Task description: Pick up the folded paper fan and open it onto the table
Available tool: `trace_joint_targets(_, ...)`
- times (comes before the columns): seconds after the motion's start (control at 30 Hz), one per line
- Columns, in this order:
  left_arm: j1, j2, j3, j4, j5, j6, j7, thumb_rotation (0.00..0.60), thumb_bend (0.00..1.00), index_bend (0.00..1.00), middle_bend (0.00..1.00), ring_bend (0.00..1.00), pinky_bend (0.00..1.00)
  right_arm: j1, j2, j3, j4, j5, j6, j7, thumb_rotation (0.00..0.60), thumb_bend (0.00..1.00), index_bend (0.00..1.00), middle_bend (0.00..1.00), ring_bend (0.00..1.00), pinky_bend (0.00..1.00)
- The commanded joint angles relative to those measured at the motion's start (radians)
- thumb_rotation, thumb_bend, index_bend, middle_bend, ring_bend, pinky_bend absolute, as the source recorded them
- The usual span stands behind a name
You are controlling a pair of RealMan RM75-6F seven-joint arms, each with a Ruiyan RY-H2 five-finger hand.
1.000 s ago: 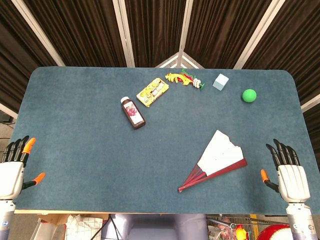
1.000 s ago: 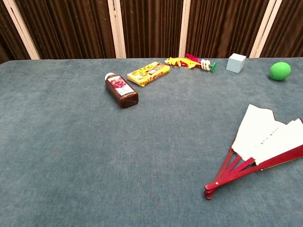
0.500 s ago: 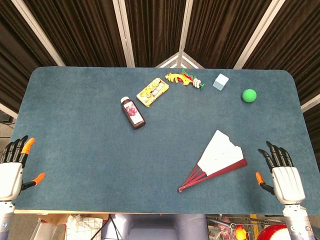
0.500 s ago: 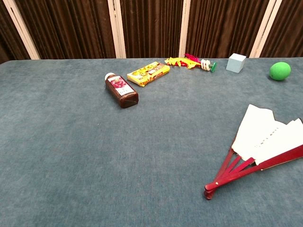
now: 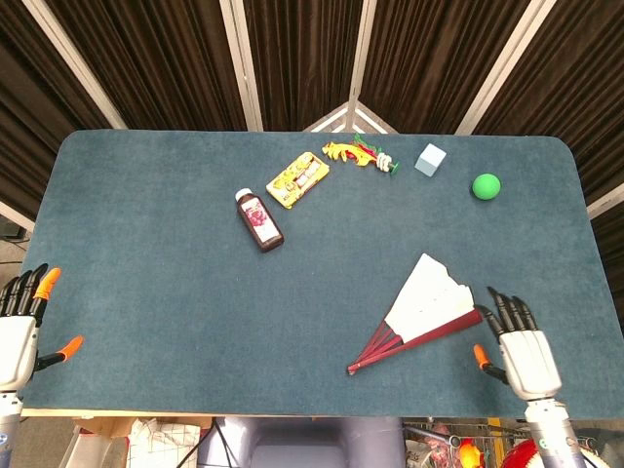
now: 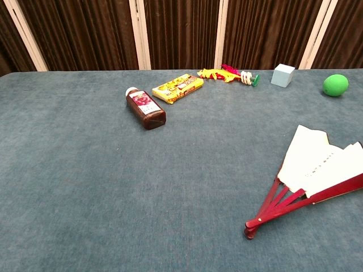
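The paper fan [image 5: 425, 313] lies on the blue table [image 5: 146, 244], near the front edge toward my right side, partly spread: white leaf fanned out, red ribs converging to a pivot that points at the front edge. My right hand [image 5: 522, 347] sits at the front right of the table, palm down, fingers apart and extended, holding nothing; the fingertips [image 5: 493, 301] are just beside the fan's outer red guard, and I cannot tell from the head view whether they touch it. My left hand [image 5: 18, 334] is at the far left front corner, well apart from the fan, fingers spread, empty. Neither hand shows in the chest view. Toward the back of the table lie a brown bottle [image 5: 258, 219] on its side, a yellow box [image 5: 297, 178] just beside it, a yellow-and-red toy [image 5: 360, 154], a pale blue cube [image 5: 430, 159] and a green ball [image 5: 486, 186].
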Motion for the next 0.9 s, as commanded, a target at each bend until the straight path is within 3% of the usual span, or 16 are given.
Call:
trace_joint_targets(0.03, 0.000, 0.000, 0.001, 0.000, 0.003, 0.002, 0.001, 0.600, 0.22, 0.03, 0.00, 0.00, 0.00, 0.008, -0.078, -0.017, 0.094, -0.019, -0.011, 0.004, 0.600, 0.39, 0.23, 0.06, 0.11, 0.10)
trace_joint_targets(0.2, -0.003, -0.004, -0.001, 0.001, -0.003, -0.005, 0.007, 0.600, 0.22, 0.03, 0.00, 0.00, 0.00, 0.007, -0.152, -0.020, 0.188, -0.018, -0.007, 0.017, 0.600, 0.39, 0.23, 0.06, 0.11, 0.10)
trace_joint_targets(0.4, -0.003, -0.007, -0.002, 0.000, -0.004, -0.006, 0.013, 0.600, 0.22, 0.03, 0.00, 0.00, 0.00, 0.017, -0.198, -0.033, 0.258, -0.025, -0.032, -0.022, 0.600, 0.31, 0.23, 0.06, 0.11, 0.10)
trace_joint_targets(0.53, -0.002, -0.006, -0.003, -0.001, -0.006, -0.003, 0.011, 0.600, 0.22, 0.03, 0.00, 0.00, 0.00, 0.026, -0.226, -0.036, 0.291, -0.028, -0.043, -0.038, 0.600, 0.31, 0.23, 0.06, 0.11, 0.10)
trace_joint_targets(0.7, -0.003, -0.005, -0.005, 0.000, -0.008, -0.004, 0.010, 0.600, 0.22, 0.03, 0.00, 0.00, 0.00, 0.038, -0.259, -0.036, 0.325, -0.038, -0.044, -0.035, 0.600, 0.20, 0.23, 0.06, 0.11, 0.10)
trace_joint_targets(0.9, -0.003, -0.006, -0.006, 0.001, -0.012, -0.005, 0.014, 0.600, 0.22, 0.03, 0.00, 0.00, 0.00, 0.057, -0.294, -0.024, 0.352, -0.044, -0.041, -0.046, 0.600, 0.19, 0.23, 0.06, 0.11, 0.10)
